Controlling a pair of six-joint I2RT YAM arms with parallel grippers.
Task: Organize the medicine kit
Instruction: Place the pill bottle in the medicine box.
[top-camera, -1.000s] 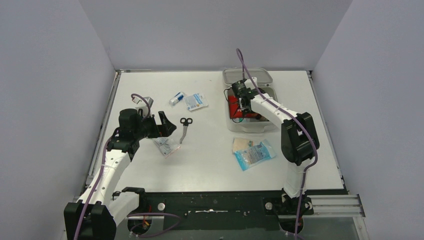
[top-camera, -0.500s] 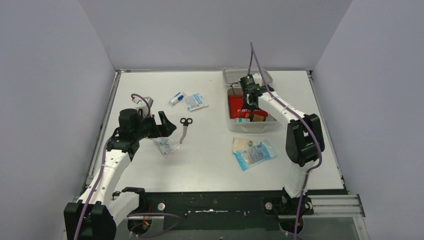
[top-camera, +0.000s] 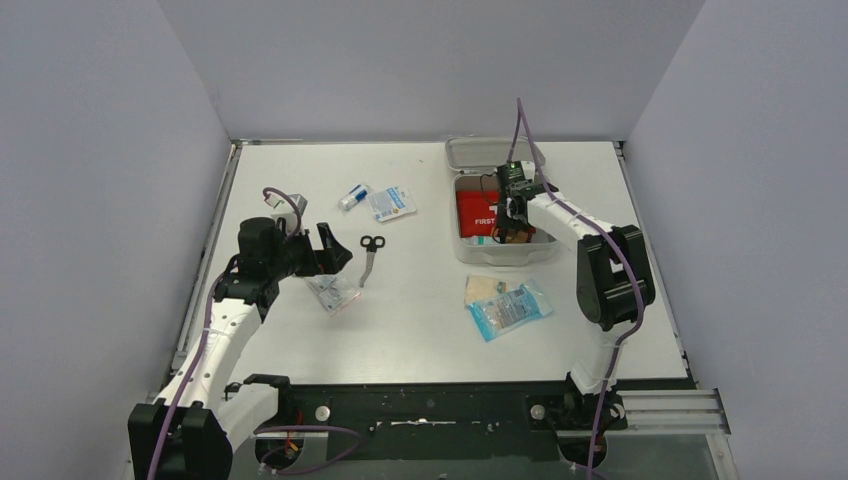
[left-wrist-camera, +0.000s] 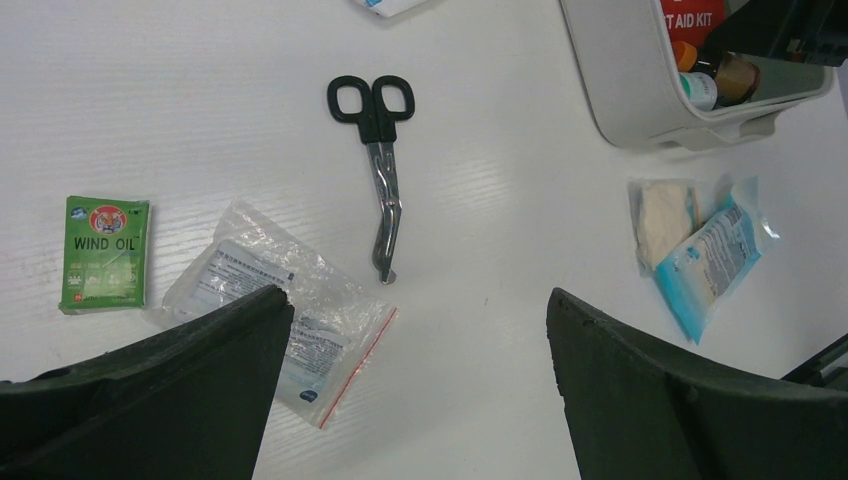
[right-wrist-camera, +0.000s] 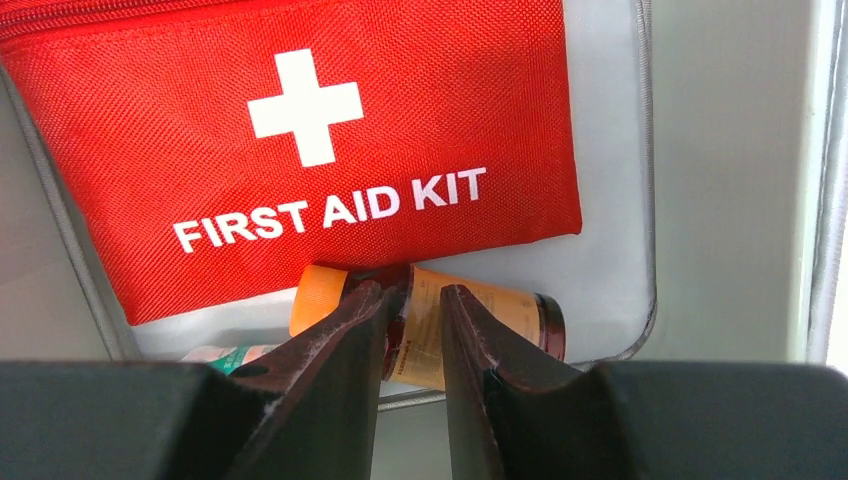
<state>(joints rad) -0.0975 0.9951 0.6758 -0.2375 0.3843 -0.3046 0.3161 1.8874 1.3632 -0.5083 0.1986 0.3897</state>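
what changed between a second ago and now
The right gripper slid rightward across the open medicine kit, uncovering the red pouch, and its jaws narrowed. It now hangs over the amber bottle, gripping nothing. The left gripper, wide open, the scissors and the blue packet stayed put.

Bright, even light fills the white table (top-camera: 420, 320), and the few shadows are faint and soft-edged. Left of the medicine kit (top-camera: 505, 256), the scissors (left-wrist-camera: 381, 165) are sharp and throw only a thin pale shadow. The clear bag (left-wrist-camera: 290, 310) beyond them, farther from the kit, carries small glints. The left jaws sit dark and soft in the foreground. Inside the kit, the red pouch (right-wrist-camera: 420, 120) is crisp down to its weave. The right jaws in front of it are blurred and nearly black.
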